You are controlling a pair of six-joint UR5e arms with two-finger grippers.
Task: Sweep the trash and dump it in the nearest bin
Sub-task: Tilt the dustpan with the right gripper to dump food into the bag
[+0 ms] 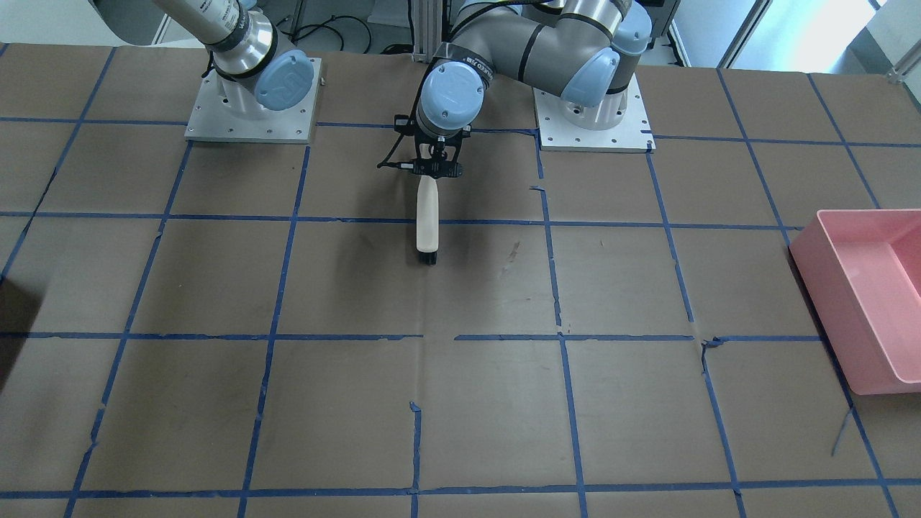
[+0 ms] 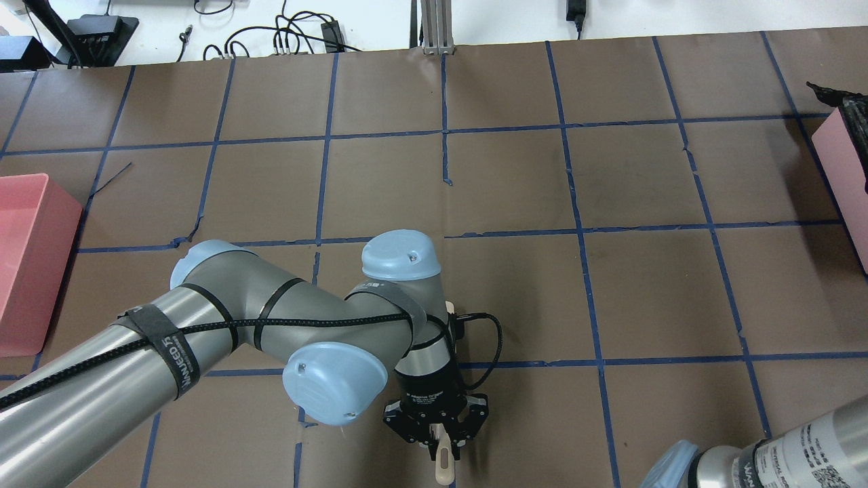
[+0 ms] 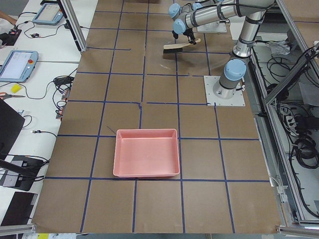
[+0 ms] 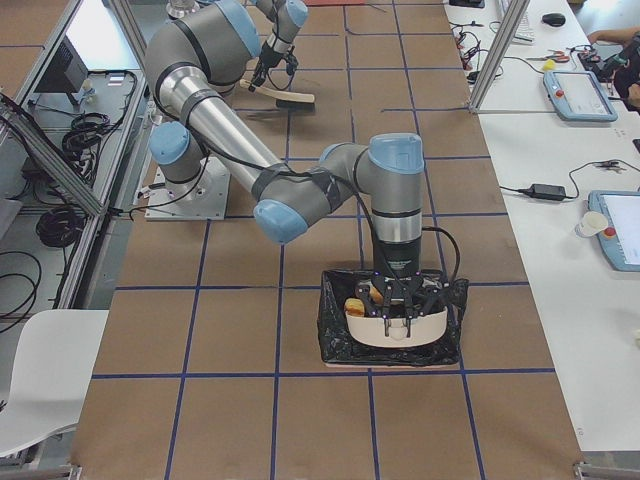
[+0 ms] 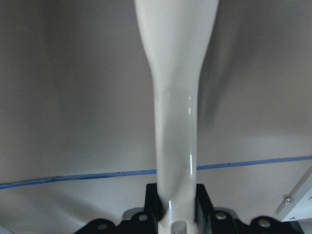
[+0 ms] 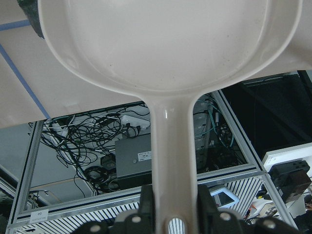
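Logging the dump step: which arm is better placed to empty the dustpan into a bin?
Right. The right hand grips the dustpan over the black-lined bin, a yellow chunk beside the pan. The left hand holds only the brush, mid-table, far from that bin.

The left pincer [image 2: 439, 442] clamps a cream handle [image 2: 444, 469] over the brown gridded surface [image 2: 515, 190], well apart from a pink bin [image 2: 30, 271]
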